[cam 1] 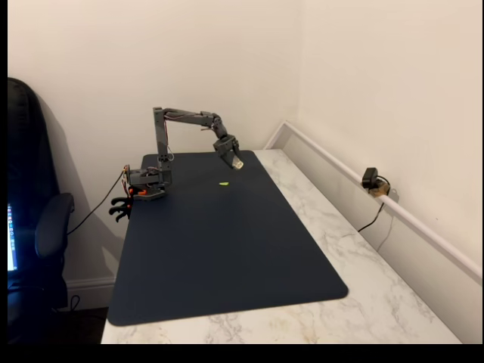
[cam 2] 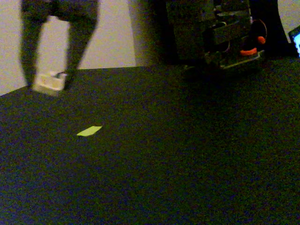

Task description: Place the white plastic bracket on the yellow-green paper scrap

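The scrap point(cam 2: 89, 131) lies flat on the dark mat point(cam 2: 187, 164), nearest the lens. Beyond it the hand point(cam 2: 49, 80) pinches the bracket point(cam 2: 48, 83) at the mat's far edge. Best to carry it low, centre it over the scrap, then release gently.

A white marble-patterned table point(cam 1: 355, 249) carries a large dark navy rounded-corner mat point(cam 1: 219, 257) over its left part. A tiny flat yellow-green paper scrap point(cam 1: 224, 184) point(cam 2: 89, 131) lies on the mat's far half.
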Robot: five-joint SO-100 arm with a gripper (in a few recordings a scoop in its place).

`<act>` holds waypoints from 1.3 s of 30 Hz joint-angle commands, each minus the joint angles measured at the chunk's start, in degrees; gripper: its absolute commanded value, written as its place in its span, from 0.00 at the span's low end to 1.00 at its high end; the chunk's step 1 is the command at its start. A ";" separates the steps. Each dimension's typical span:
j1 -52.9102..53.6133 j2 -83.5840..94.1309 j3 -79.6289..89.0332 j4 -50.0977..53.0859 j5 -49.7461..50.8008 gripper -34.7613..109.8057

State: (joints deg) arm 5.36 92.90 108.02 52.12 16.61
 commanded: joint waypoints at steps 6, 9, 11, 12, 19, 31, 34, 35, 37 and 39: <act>-0.26 14.59 11.25 1.23 2.55 0.24; -0.44 15.03 14.41 0.70 3.25 0.24; -0.53 14.94 16.61 0.00 3.87 0.24; -0.53 14.77 17.67 -0.53 4.22 0.24; 0.53 12.04 22.32 -5.62 5.36 0.24; 2.37 4.57 16.52 -10.81 5.19 0.24; 2.55 3.96 16.44 -11.07 5.19 0.24; 2.64 3.96 16.26 -10.81 5.19 0.24; 2.55 4.48 16.00 -10.11 3.34 0.30; 2.37 5.10 16.00 -9.84 2.81 0.33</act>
State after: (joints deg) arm 6.33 95.10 127.35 41.75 20.04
